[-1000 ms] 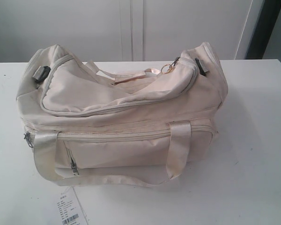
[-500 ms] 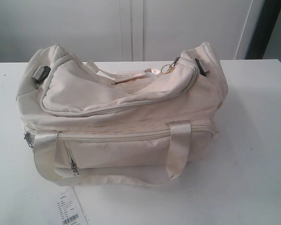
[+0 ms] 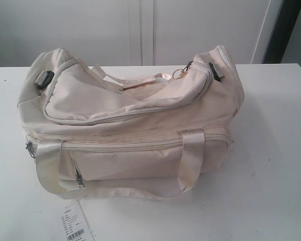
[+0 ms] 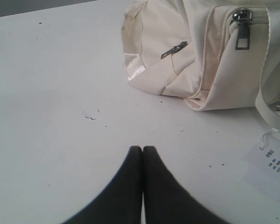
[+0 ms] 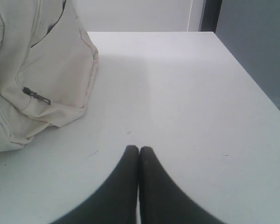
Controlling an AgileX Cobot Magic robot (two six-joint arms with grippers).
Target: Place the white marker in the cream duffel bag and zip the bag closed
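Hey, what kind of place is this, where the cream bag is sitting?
Probably a robot test bench in a plain indoor room: a white table, blank white wall panels behind it, and a cream duffel bag laid out with a paper barcode tag by it.

Paper tag (image 3: 75,223), printed lines too small to read

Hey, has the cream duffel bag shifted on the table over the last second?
No. The cream duffel bag sits where it was, judged against the paper barcode tag and the far edge of the table.
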